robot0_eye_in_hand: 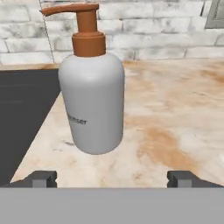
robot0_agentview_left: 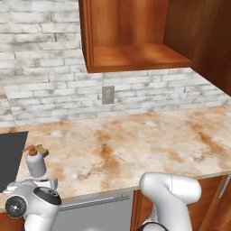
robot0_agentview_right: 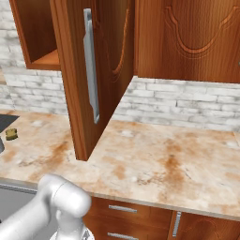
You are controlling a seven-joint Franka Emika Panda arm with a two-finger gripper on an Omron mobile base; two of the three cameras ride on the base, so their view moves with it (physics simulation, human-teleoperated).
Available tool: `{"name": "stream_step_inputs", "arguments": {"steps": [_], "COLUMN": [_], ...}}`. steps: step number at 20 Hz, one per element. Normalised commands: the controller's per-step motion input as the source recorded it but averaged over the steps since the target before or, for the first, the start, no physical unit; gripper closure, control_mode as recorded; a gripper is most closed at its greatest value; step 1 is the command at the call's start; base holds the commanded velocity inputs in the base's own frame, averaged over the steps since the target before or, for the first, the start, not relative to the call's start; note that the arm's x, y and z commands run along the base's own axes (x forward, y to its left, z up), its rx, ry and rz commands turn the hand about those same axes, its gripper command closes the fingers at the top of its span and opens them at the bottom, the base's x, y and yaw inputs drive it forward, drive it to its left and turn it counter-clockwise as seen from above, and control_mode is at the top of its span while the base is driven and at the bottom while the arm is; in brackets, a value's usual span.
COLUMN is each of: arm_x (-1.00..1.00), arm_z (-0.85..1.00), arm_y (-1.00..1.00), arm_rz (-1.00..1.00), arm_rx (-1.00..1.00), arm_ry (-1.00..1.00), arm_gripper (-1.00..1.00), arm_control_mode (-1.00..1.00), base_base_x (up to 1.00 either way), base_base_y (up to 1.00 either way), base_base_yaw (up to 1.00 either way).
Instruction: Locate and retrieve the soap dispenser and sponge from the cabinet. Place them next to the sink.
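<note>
Two dark fingertips of the gripper [robot0_eye_in_hand: 112, 178] stand wide apart with nothing between them. The soap dispenser [robot0_eye_in_hand: 92, 94] stands upright on the counter [robot0_eye_in_hand: 175, 113] just ahead, the sponge [robot0_agentview_left: 42, 149] right behind it, the sink [robot0_eye_in_hand: 24, 109] to its left.

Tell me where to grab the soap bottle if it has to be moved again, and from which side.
Grip the soap dispenser across its smooth round body, below the shoulder, coming in level from the front. It stands upright, and the open gripper already faces it. The thin pump sticks out sideways, so avoid it.
</note>
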Motion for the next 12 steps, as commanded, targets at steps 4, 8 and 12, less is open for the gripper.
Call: {"name": "stream_step_inputs", "arguments": {"steps": [4, 8, 12], "arm_x": [-0.2, -0.22, -0.37], "arm_z": [0.15, 0.0, 0.1], "arm_y": [-0.56, -0.6, -0.59], "arm_rz": [0.02, 0.04, 0.06], "arm_rx": [0.01, 0.03, 0.04], "arm_ry": [0.38, 0.38, 0.29], "arm_gripper": [-1.0, -1.0, -1.0], "arm_control_mode": [-1.0, -1.0, -1.0], "base_base_x": [0.0, 0.0, 0.0], "base_base_y": [0.0, 0.0, 0.0], "base_base_yaw": [0.0, 0.0, 0.0]}}
